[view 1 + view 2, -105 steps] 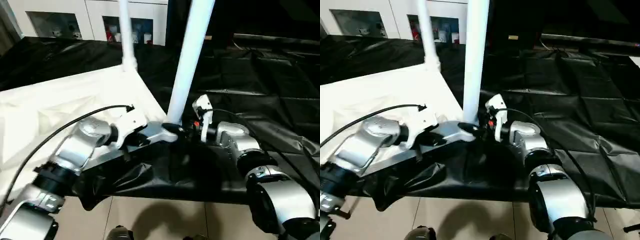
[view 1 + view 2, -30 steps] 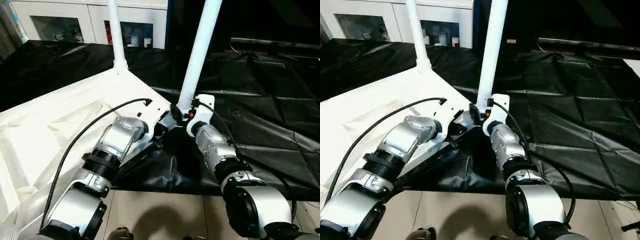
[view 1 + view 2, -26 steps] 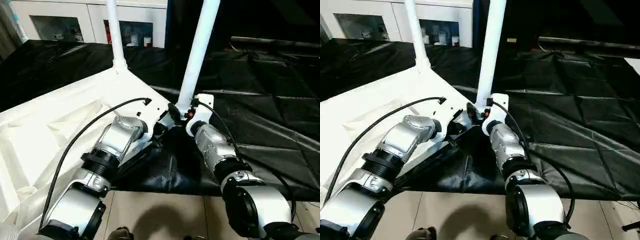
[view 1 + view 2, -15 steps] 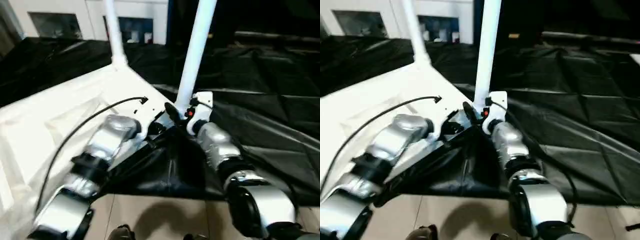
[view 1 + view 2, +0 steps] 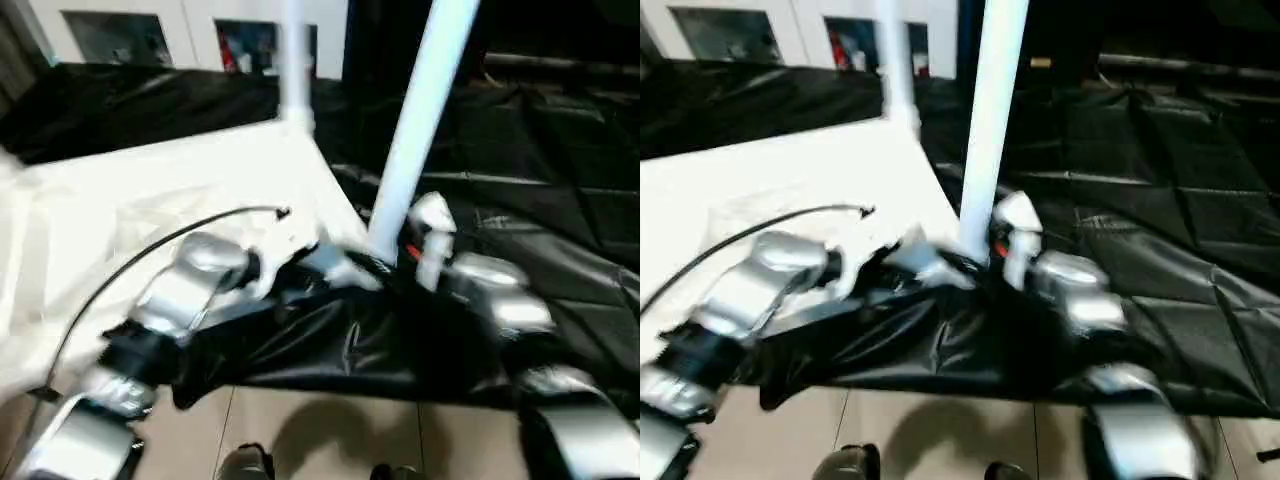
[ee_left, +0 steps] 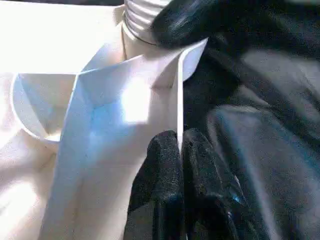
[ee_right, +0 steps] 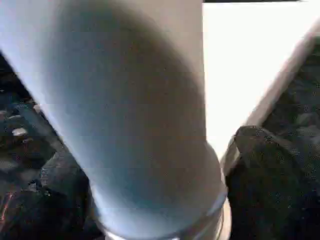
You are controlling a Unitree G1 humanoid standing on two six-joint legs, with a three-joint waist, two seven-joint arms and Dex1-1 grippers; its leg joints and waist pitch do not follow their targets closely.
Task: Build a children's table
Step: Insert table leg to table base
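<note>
The table top [image 5: 150,200] lies upside down on a black sheet [image 5: 560,190] that covers a raised work surface, ribbed underside up. Two legs stand upright in corner sockets: the near leg [image 5: 420,120] at the corner by the arms, and a far leg [image 5: 295,60] at the next corner back. By that count the build looks about half done; the other two corners lie outside the views, so whether their legs are in cannot be told.

The left pincer [image 6: 180,150] is closed, its two black fingers pressed together on the thin rim of the top right at the near corner, seemingly pinching that rim to steady it just beside the socket.

The right pincer [image 5: 400,255] stands wide open around the foot of the near leg, dark fingers [image 7: 260,165] flanking it. Whether they touch the leg cannot be told; it does not look clamped.
</note>
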